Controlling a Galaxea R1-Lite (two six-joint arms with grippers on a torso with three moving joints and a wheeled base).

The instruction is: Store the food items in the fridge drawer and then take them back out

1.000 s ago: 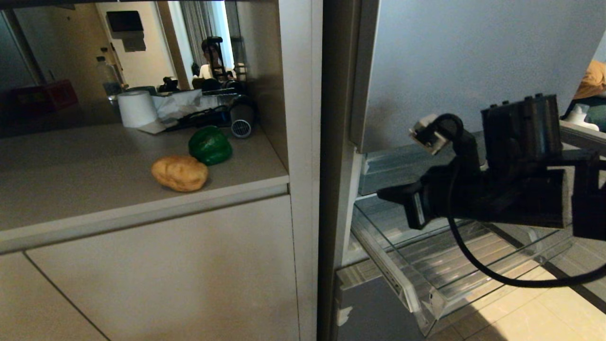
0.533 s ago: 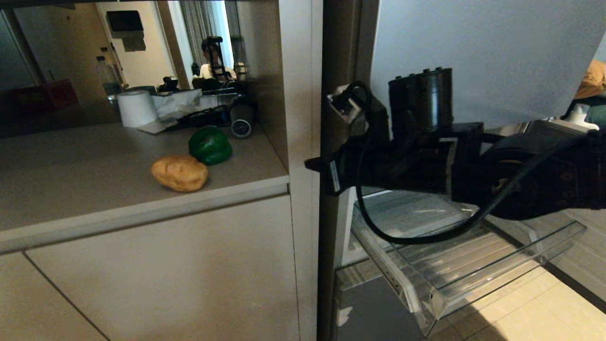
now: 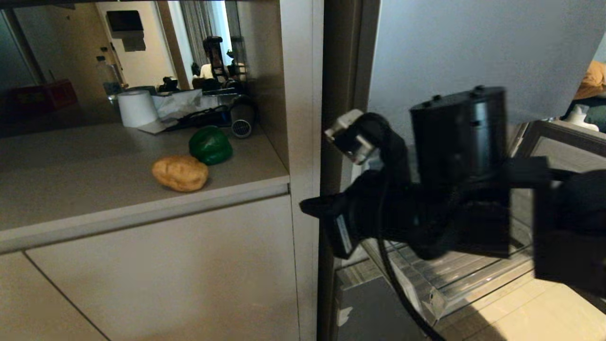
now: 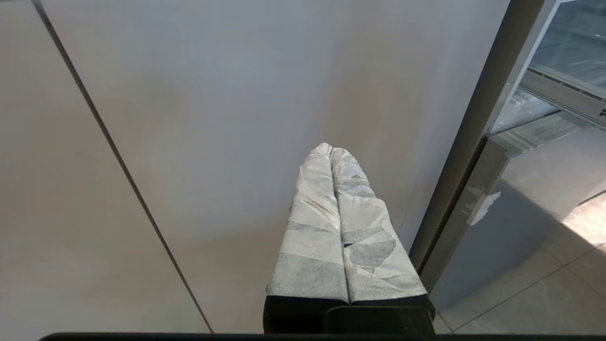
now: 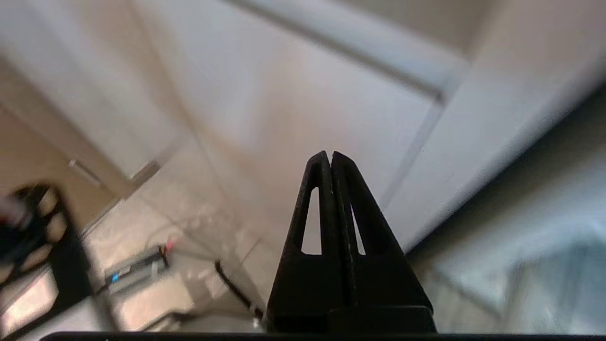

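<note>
Tan potato (image 3: 180,173), glossy green pepper (image 3: 210,145), beige counter (image 3: 94,189).

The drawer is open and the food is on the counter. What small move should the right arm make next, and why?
Probably carry the right gripper further toward the potato and open it on the way. It is shut and empty beside the cabinet edge, the fridge drawer holds no visible food, and the potato lies nearer the counter edge than the bell pepper.

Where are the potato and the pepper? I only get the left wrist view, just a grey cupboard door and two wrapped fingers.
Observer: On the counter, potato in front, green bell pepper just behind it.
Operator: Is the fridge drawer open?
Observer: Yes, pulled out; no food shows in the visible part.
Operator: And the other arm?
Observer: The right gripper hangs before the drawer, fingers shut, holding nothing.
</note>
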